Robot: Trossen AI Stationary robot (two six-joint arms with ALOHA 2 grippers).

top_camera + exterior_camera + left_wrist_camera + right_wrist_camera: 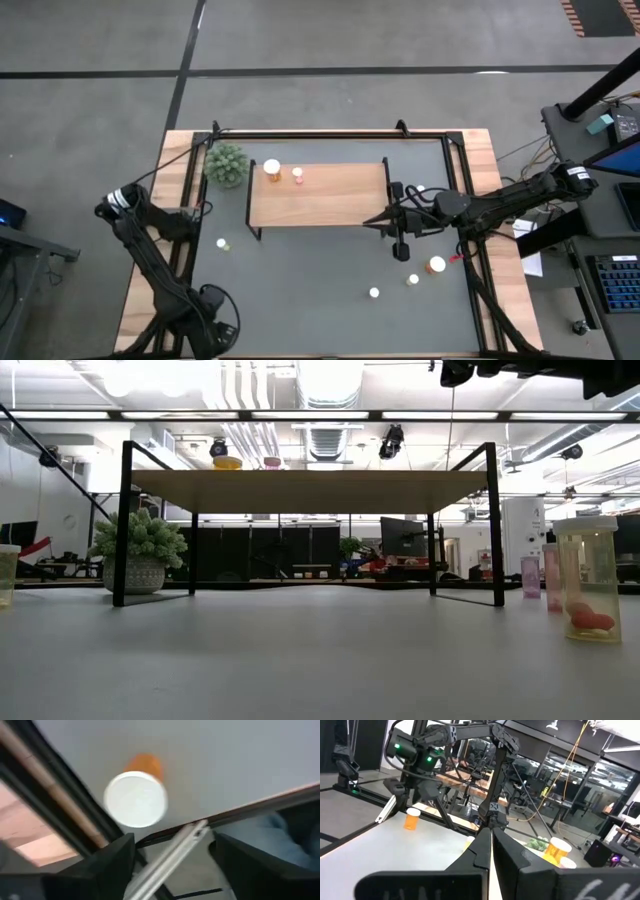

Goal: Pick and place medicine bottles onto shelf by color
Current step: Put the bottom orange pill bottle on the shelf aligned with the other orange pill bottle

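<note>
The light-wood shelf (330, 195) stands mid-table on black legs. On its left end stand an orange bottle (272, 170) and a pink bottle (297, 176), both white-capped. My right gripper (372, 220) is shut and empty at the shelf's right end (490, 845). My left gripper (172, 855) is open over the table's near left corner (212, 312). It points down at an upright orange bottle (136, 795) that stands on the table, apart from the fingers. The arm hides this bottle in the high view; it shows in the right wrist view (412, 819).
Loose bottles stand on the table: an orange one (436, 265), small ones (412, 280), (374, 293), (222, 243) and one by the right arm (420, 188). A green plant ball (227, 165) stands at the shelf's far left. The table's edge rail (65, 815) runs beside the orange bottle.
</note>
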